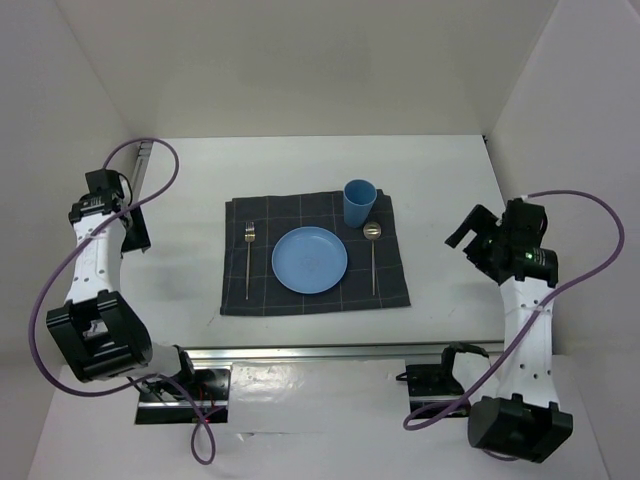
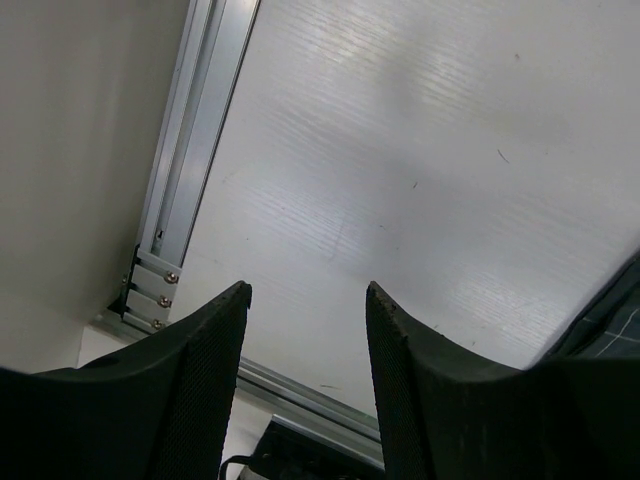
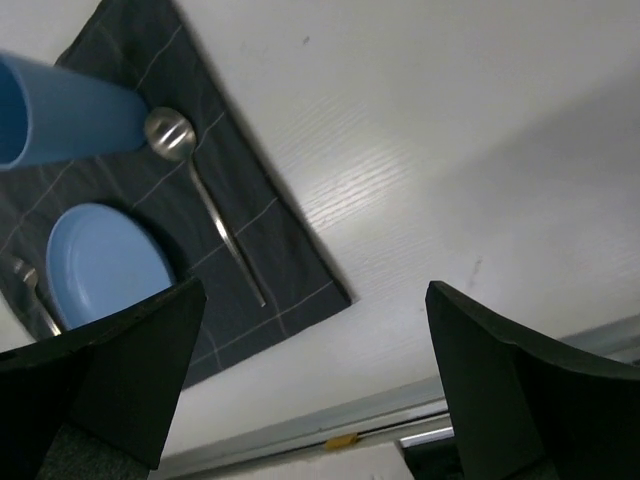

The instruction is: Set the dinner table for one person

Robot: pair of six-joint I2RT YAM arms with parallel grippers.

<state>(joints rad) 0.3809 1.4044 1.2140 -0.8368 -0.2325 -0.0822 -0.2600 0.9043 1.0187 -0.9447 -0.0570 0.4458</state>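
On the white dinner table (image 1: 440, 170) lies a dark grey checked cloth (image 1: 315, 295). On it are a blue plate (image 1: 309, 260) in the middle, a fork (image 1: 248, 258) to its left, a spoon (image 1: 373, 250) to its right and a blue cup (image 1: 359, 203) behind the spoon. My left gripper (image 1: 135, 228) is open and empty at the table's left edge. My right gripper (image 1: 470, 237) is open and empty to the right of the cloth. The right wrist view shows the cup (image 3: 60, 110), the spoon (image 3: 200, 195), the plate (image 3: 105, 260) and the cloth (image 3: 270, 270).
Metal rails run along the table's left edge (image 2: 195, 130) and near edge (image 1: 330, 350). White walls enclose the table at the back and sides. Purple cables loop from both arms.
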